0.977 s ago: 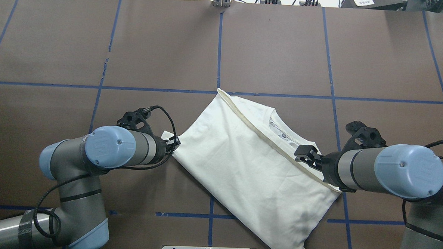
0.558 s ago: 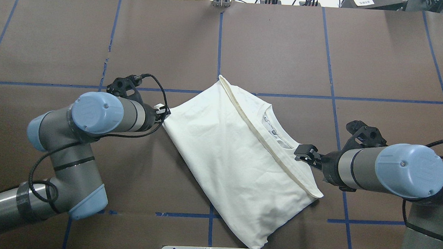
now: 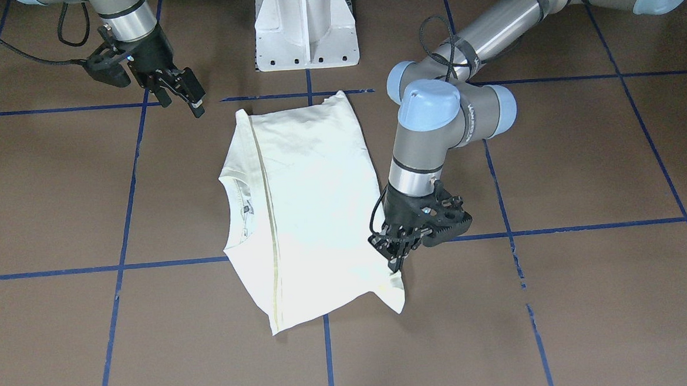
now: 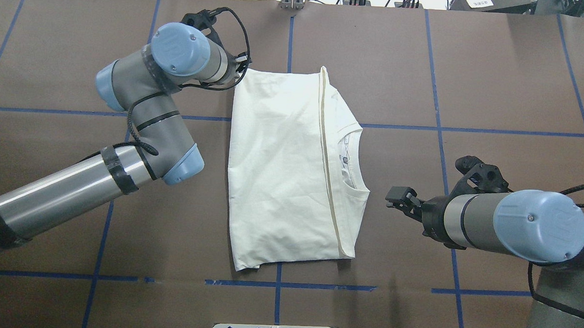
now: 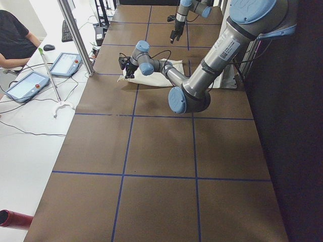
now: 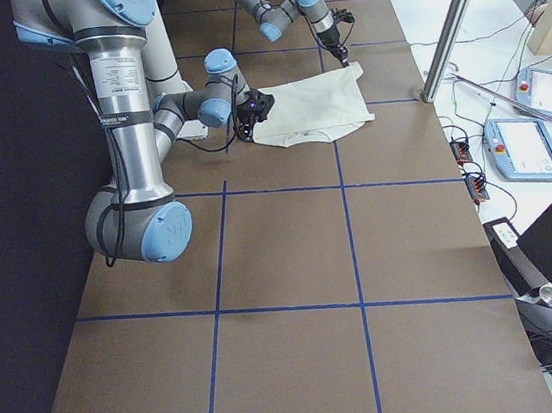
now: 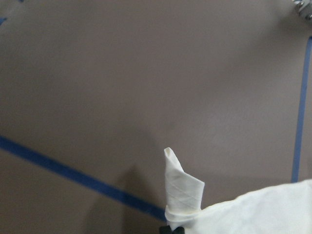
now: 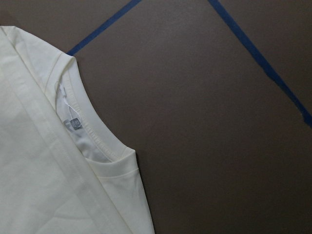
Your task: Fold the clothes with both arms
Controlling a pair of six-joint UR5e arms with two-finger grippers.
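Observation:
The cream-white shirt [image 4: 282, 168] lies folded in a rough rectangle on the brown table, plain side up, with its neckline [image 4: 352, 159] facing my right arm. My left gripper [image 4: 241, 67] is shut on the shirt's far left corner. It pinches that corner [image 3: 396, 275] just off the table, and a tuft of cloth [image 7: 183, 187] sticks out in the left wrist view. My right gripper [image 4: 393, 197] hovers beside the shirt's right edge, apart from it; its fingers [image 3: 196, 105] stand open and hold nothing. The collar [image 8: 105, 146] shows in the right wrist view.
Blue tape lines [image 4: 279, 284] cross the table. The white pedestal base [image 3: 305, 30] stands at the robot's edge. Two tablets [image 5: 65, 63] and a metal post [image 5: 75, 35] are beyond the far side. Another screen [image 6: 526, 146] lies there too.
My left gripper has swung the corner it holds far up and away, turning the slanted shirt square to the table. The shirt's edge has slid away from the right gripper, which barely moved.

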